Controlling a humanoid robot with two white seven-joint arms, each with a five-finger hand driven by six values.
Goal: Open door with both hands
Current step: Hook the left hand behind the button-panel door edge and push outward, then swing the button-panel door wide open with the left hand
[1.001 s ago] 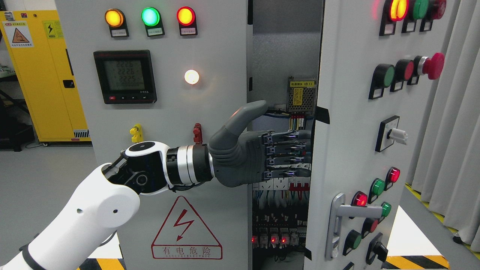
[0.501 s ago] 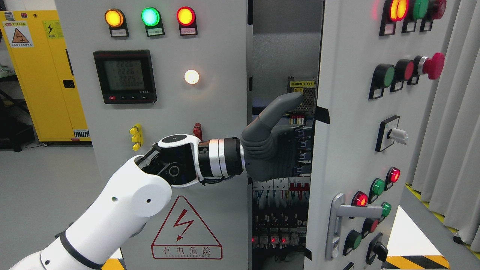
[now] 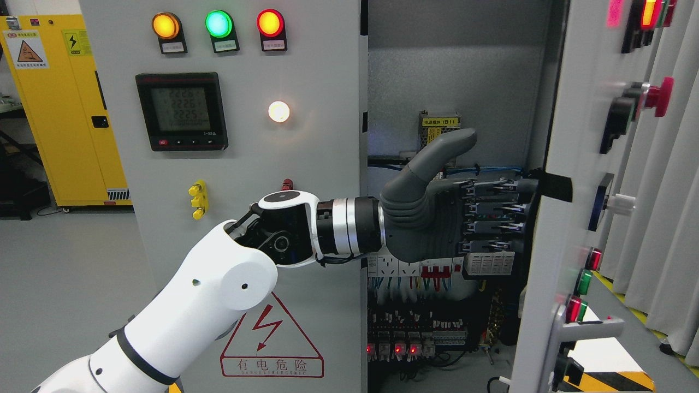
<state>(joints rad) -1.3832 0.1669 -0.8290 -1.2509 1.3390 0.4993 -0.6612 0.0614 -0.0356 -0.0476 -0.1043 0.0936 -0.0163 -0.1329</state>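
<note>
The left hand [image 3: 437,218] reaches across from the lower left into the gap of an electrical cabinet [image 3: 306,164]. Its four fingers [image 3: 491,210] are stretched out flat and pressed against the inner edge of the right-hand door [image 3: 551,229], just below a strip of black tape [image 3: 557,186] on that edge; the thumb [image 3: 442,150] sticks up and away, so the hand grips nothing and only pushes. The door stands swung well outward, seen almost edge-on along the right side of the view, with its lever handle [image 3: 587,330] low down and red and green push buttons [image 3: 584,281] and a red mushroom button [image 3: 658,97] on its outer face. The cabinet interior [image 3: 453,71] lies exposed between the two doors, showing rows of breakers [image 3: 431,267], wiring and small red indicator lights near the bottom. The left-hand door stays closed and carries three lit lamps [image 3: 218,24], a digital meter [image 3: 181,112], a white lamp [image 3: 278,111] and a red warning triangle [image 3: 271,341]. A yellow cabinet [image 3: 60,109] stands at the far left, and a grey curtain [image 3: 669,218] hangs at the right edge.
</note>
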